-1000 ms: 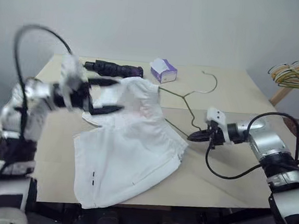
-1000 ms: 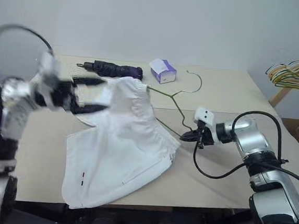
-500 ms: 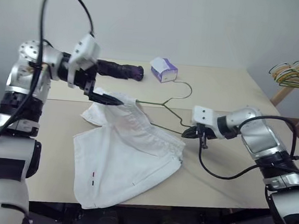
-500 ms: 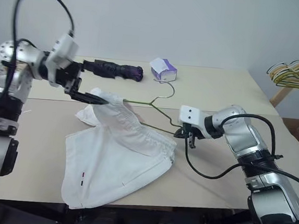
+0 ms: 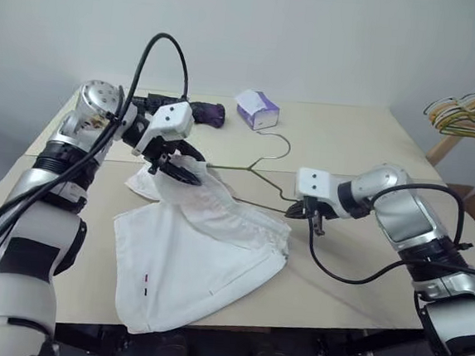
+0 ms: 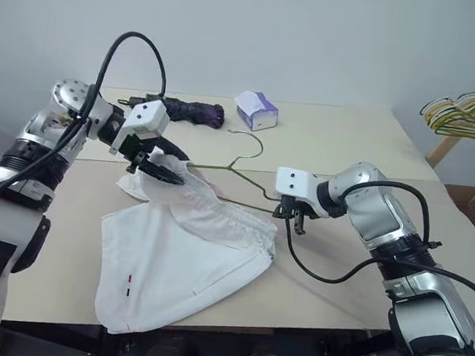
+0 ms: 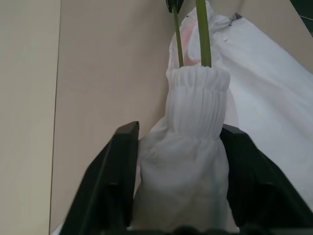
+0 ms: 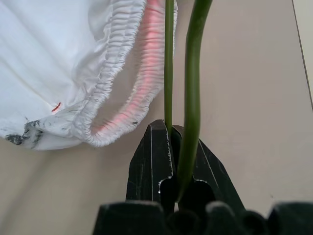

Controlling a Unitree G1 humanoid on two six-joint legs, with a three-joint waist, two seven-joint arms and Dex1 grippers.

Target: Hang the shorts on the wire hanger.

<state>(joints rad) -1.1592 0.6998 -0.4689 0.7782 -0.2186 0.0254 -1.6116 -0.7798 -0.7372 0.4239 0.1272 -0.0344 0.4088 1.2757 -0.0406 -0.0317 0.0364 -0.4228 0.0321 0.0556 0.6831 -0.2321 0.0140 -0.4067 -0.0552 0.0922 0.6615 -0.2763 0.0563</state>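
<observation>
Left eye view: compared with a second ago, the left claw (image 5: 180, 170) has swung down from mid-air to the gathered waistband of the shorts (image 5: 201, 258), and the wire hanger (image 5: 259, 165) has been drawn leftward so that one shoulder now disappears into the fabric. That suggests the threading step is under way, though most of the shorts lie spread flat on the bench (image 5: 348, 146), one leg toward the near edge. The right claw (image 5: 302, 209) is pressed together on the hanger's other shoulder.

Left wrist view: the black fingers (image 7: 120, 171) flank a bunched tube of white elastic waistband, closing on it; two green wires enter the opening.

Right wrist view: the fingers pinch the olive wire, and the waistband's gathered rim, tinged pink, lies just beside it
</observation>
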